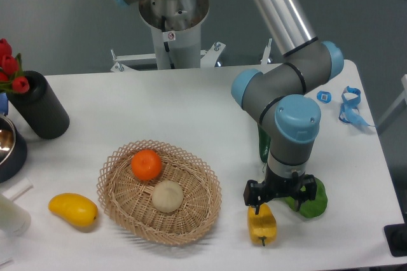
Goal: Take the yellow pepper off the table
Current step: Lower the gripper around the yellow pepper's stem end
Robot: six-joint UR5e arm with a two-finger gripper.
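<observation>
The yellow pepper lies on the white table near its front edge, right of the basket, its stem pointing toward the front. My gripper hangs above and to the right of the pepper's upper end, fingers spread open, with the left fingertip still several centimetres above the pepper. Nothing is held between the fingers. The arm's wrist hides part of the table behind the pepper.
A green leafy vegetable lies right beside the gripper. A wicker basket with an orange and a pale round fruit stands to the left. A yellow mango lies at front left, a black cylinder with red flowers at far left, blue items at right.
</observation>
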